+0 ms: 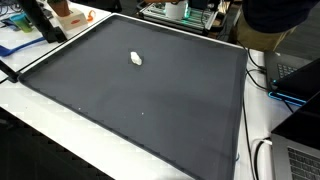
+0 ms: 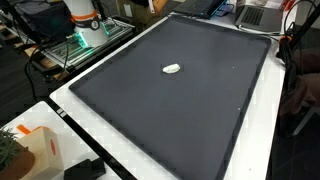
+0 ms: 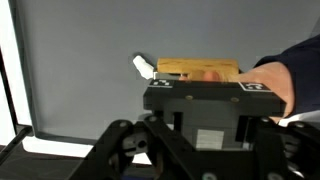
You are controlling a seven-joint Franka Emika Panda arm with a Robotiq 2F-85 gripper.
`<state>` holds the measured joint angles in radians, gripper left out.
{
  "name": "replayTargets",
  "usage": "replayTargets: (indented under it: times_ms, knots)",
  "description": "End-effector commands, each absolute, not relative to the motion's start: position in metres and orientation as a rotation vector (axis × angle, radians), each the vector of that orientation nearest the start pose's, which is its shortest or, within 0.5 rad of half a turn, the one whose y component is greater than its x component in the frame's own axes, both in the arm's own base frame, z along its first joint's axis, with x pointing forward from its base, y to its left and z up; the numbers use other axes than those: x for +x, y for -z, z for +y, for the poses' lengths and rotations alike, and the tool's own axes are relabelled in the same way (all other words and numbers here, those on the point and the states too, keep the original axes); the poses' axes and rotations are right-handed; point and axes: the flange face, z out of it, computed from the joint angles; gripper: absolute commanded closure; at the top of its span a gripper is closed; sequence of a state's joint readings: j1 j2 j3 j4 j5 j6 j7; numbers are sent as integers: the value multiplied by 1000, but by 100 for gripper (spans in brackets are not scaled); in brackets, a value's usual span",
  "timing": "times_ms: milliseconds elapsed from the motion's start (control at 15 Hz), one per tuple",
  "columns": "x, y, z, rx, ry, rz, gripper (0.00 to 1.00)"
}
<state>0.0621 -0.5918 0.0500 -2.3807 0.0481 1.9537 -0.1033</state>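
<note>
In the wrist view my gripper fills the lower middle as a black body, and its fingertips are hidden behind it. A light wooden block sits right at the gripper's far edge; whether the jaws are on it I cannot tell. A person's hand in a dark sleeve is beside the block on the right. A small white object lies on the dark mat just left of the block. Both exterior views show the white object alone on the mat; the gripper is outside them.
The mat lies on a white table. The robot base stands past the middle of one side. An orange-and-white item sits near one corner. Cables and a laptop lie along another side. A person in dark clothing stands at the far edge.
</note>
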Motion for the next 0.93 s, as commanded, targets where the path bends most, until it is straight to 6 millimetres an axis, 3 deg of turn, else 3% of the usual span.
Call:
replayTargets:
  times_ms: [0,67,133,267,400,867]
  knots:
    - [386,-544,47,-3111,223,-296,30]
    - [386,-544,47,-3111,223,-296,55]
    - [386,-544,47,-3112,223,-295,55]
    - [386,-545,47,-3115,230,-294,70]
    - [386,-545,46,-3116,232,-291,77]
    - [386,-546,46,-3118,233,-292,77]
